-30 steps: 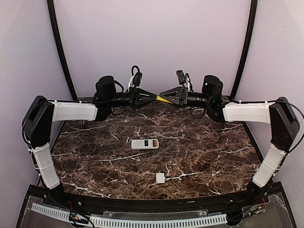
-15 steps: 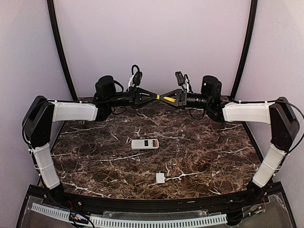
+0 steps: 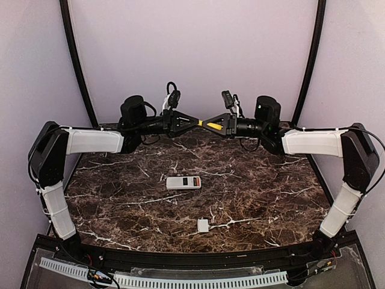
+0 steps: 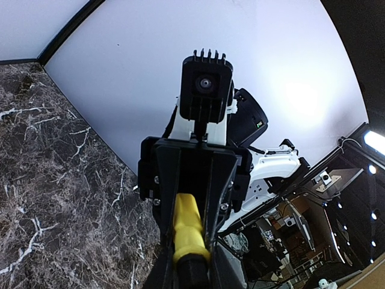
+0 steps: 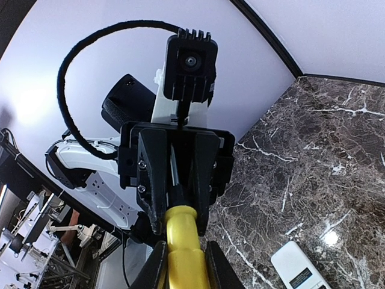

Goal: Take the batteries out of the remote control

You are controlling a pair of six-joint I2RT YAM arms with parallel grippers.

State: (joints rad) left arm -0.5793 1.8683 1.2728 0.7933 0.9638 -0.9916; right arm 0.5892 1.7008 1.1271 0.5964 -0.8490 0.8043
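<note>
The remote control [image 3: 183,182] lies flat on the marble table, white, with a small red-and-dark patch [image 3: 194,181] in its open compartment where the batteries sit; they are too small to tell apart. Its corner also shows in the right wrist view [image 5: 299,269]. High above the back of the table both grippers meet tip to tip on a yellow-handled screwdriver [image 3: 212,126]. My left gripper [image 3: 192,122] is shut on its dark end [image 4: 192,272]. My right gripper [image 3: 209,125] is not yet shut on the yellow handle [image 5: 185,250].
A small white square cover piece [image 3: 203,226] lies near the table's front edge. Curved black frame bars [image 3: 75,60] stand at the back left and back right, before a plain pale wall.
My right gripper has slid slightly left along the yellow handle and narrowed around it. The left gripper has kept its hold; remote and cover have not moved.
</note>
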